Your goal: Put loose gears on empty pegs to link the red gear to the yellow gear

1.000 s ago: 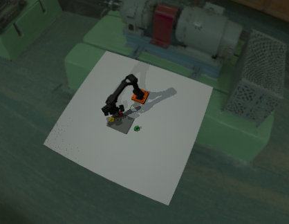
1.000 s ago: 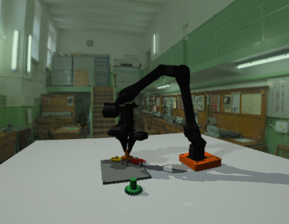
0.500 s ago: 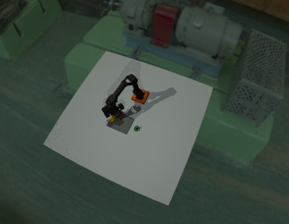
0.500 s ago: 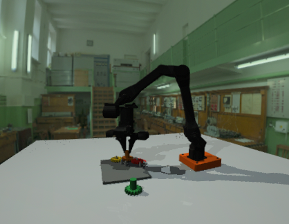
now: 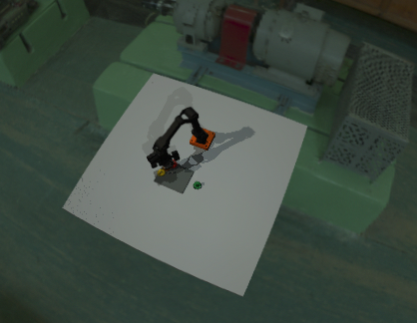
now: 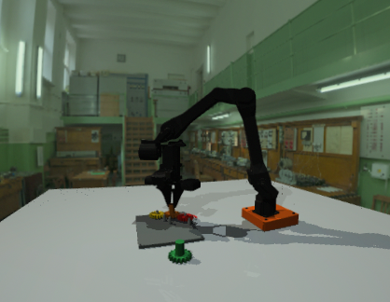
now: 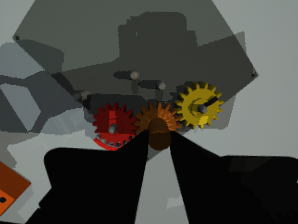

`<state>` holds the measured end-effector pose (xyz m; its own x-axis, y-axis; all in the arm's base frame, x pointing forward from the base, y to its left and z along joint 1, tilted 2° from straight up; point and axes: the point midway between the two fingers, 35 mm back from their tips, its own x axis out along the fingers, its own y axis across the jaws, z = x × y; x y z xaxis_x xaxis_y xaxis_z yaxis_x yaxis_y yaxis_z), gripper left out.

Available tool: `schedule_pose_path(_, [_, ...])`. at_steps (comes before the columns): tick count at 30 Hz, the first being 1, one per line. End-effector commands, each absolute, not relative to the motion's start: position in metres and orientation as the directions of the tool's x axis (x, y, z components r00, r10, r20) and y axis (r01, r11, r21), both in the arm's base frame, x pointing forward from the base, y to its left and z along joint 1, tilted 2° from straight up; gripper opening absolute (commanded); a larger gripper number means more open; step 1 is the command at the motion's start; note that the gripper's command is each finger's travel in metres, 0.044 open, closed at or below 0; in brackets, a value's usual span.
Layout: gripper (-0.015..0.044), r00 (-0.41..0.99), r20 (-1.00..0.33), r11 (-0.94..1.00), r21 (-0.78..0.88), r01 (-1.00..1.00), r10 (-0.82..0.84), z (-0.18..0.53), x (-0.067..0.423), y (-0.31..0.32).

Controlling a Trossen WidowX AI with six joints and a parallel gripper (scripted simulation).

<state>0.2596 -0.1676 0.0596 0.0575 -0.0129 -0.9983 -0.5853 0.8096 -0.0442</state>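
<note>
Orange gear between red and yellow, not yet released!
From the top I had the arm over the grey board (image 5: 179, 182) (image 6: 166, 233) (image 7: 90, 47), the green gear (image 5: 198, 185) (image 6: 180, 255) well apart on the table; exterior, my pincer (image 6: 172, 203) (image 7: 159, 134) gripped the orange gear (image 6: 172, 213) (image 7: 158, 116) by its stem, low at the board; wrist, it lay below the fingertips, between the red gear (image 6: 186, 217) (image 7: 114, 120) and yellow gear (image 6: 156, 214) (image 7: 200, 106), perhaps meshing, seating unclear. Release and retreat remained.

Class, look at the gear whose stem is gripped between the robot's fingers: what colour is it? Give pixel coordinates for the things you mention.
Orange (image 6: 172, 213) (image 7: 159, 114); the wrist view shows it best.
</note>
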Motion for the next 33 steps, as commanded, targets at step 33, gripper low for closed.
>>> schedule_pose_path(33, [0.0140, 0.058, -0.998, 0.801, -0.044, -0.598, -0.012, 0.106, 0.257, -0.168])
